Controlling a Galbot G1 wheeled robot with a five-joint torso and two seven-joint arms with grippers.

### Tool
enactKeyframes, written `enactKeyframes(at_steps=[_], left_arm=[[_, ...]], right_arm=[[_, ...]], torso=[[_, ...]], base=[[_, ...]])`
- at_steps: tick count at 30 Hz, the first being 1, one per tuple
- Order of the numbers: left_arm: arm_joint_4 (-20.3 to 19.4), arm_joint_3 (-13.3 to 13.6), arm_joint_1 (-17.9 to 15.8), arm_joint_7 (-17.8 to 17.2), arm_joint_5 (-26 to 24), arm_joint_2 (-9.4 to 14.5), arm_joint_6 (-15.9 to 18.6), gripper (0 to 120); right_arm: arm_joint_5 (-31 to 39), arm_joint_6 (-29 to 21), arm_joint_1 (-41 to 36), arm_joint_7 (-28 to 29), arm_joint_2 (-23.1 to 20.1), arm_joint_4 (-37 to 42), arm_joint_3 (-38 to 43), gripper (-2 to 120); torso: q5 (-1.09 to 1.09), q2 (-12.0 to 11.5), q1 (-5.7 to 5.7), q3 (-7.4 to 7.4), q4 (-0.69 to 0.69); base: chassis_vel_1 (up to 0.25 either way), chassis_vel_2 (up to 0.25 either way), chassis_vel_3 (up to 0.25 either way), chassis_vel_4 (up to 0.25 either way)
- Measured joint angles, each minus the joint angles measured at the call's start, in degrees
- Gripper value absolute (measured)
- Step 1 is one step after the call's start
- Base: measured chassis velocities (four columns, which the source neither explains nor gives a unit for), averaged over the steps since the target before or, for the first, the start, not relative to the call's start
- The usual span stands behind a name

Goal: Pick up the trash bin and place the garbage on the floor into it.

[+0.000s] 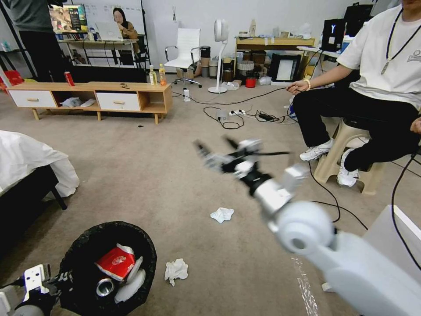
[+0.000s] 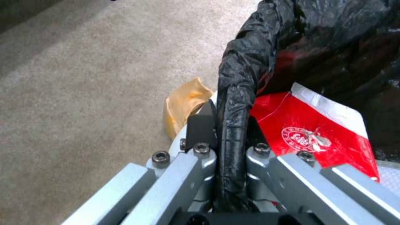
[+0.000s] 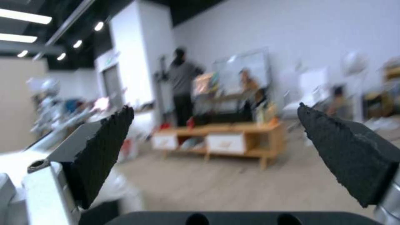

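The trash bin [image 1: 87, 237], lined with a crinkled black bag, sits at my lower left. Inside lie a flat red snack packet [image 1: 116, 262] and a crushed can [image 1: 105, 287]. My left gripper [image 1: 61, 278] is shut on the bin's rim; the left wrist view shows its fingers [image 2: 202, 125] clamping the black bag edge [image 2: 233, 93], the red packet [image 2: 312, 131] inside, and a brown paper bag [image 2: 185, 104] just outside the rim. Two crumpled white tissues [image 1: 222, 214] [image 1: 176, 269] lie on the carpet. My right gripper [image 1: 215, 151] hovers open above the floor, its pads [image 3: 104, 147] wide apart.
A bed with a white sheet [image 1: 26, 162] stands at the left. A low wooden cabinet [image 1: 92, 94] stands at the back. A person sits on a stool [image 1: 337, 158] at the right, with cables [image 1: 326, 195] trailing over the carpet. A white box [image 1: 394, 237] is by my right arm.
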Motion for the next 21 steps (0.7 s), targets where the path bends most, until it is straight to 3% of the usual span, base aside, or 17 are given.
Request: enactKeyframes(at_steps=[8, 11, 21], left_arm=[[-1.64, -2.87, 1.93, 0.59, 0.71, -1.95, 0.00, 3], [-2.66, -3.90, 2.70, 0.74, 0.99, -2.96, 0.00, 3], [-3.75, -3.33, 3.15, 0.84, 2.08, -4.26, 0.01, 3]], right_arm=[[-4.15, 2.66, -6.28, 1.32, 0.11, 2.44, 12.35, 100], [-8.84, 3.53, -11.60, 1.99, 1.19, 3.91, 19.04, 100], [-22.71, 3.90, -27.97, 4.15, 1.68, 7.79, 28.06, 100]], torso=[[-0.01, 0.00, 0.00, 0.00, 0.01], [0.00, 0.00, 0.00, 0.00, 0.00], [-0.02, 0.00, 0.00, 0.00, 0.00]], base=[[0.000, 0.000, 0.000, 0.000], [0.000, 0.000, 0.000, 0.000], [0.000, 0.000, 0.000, 0.000]])
